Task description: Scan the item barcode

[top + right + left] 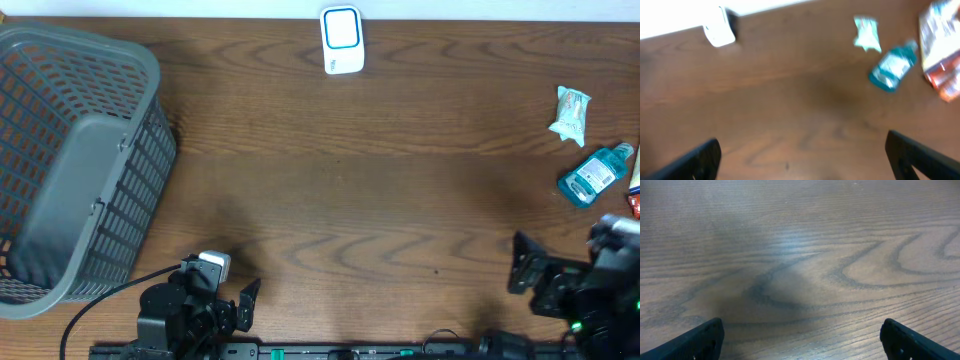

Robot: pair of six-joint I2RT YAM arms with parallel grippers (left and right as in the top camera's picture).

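Observation:
A white barcode scanner with a blue-rimmed face (342, 40) stands at the table's far edge, near the middle; the right wrist view shows the scanner (719, 30) at its top left. Three items lie at the far right: a pale green packet (571, 112), a blue bottle (594, 174) on its side, and a red and white pack (634, 190) cut by the frame edge. My left gripper (232, 290) is open low over bare wood at the front left. My right gripper (560, 250) is open at the front right, short of the bottle (892, 67), with nothing between its fingers.
A large grey slatted basket (150, 150) fills the left side of the table, with nothing showing inside it. A black cable (100, 300) runs from the left arm past the basket's near corner. Bare brown wood (360, 200) lies between the arms and the scanner.

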